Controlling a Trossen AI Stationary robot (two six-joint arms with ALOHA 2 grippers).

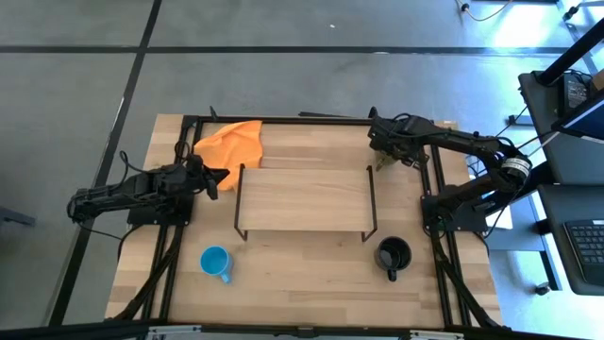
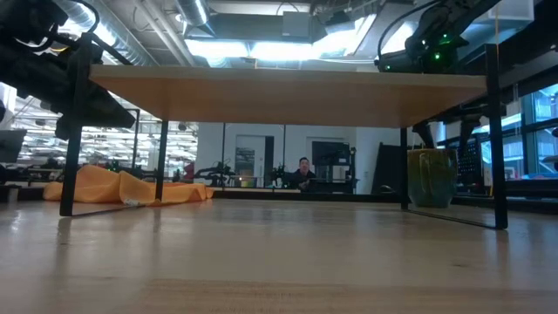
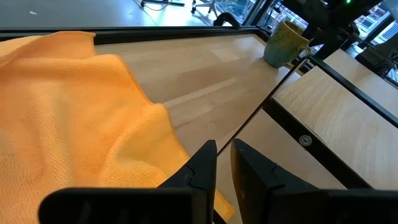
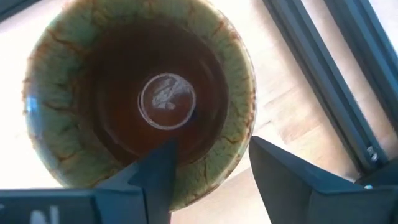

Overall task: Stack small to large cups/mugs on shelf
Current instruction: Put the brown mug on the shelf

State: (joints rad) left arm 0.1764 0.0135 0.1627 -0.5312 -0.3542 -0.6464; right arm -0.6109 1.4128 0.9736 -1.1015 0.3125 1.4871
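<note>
The right gripper (image 4: 208,171) hangs directly above the olive-brown mug (image 4: 140,99), jaws open straddling its rim; the left gripper's (image 3: 224,165) jaws sit nearly closed, empty.

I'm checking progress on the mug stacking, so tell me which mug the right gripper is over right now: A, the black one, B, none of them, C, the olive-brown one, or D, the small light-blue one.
C: the right gripper is open with one finger inside the rim of the olive-brown mug and the other outside, at the table's far right corner beside the shelf.
</note>
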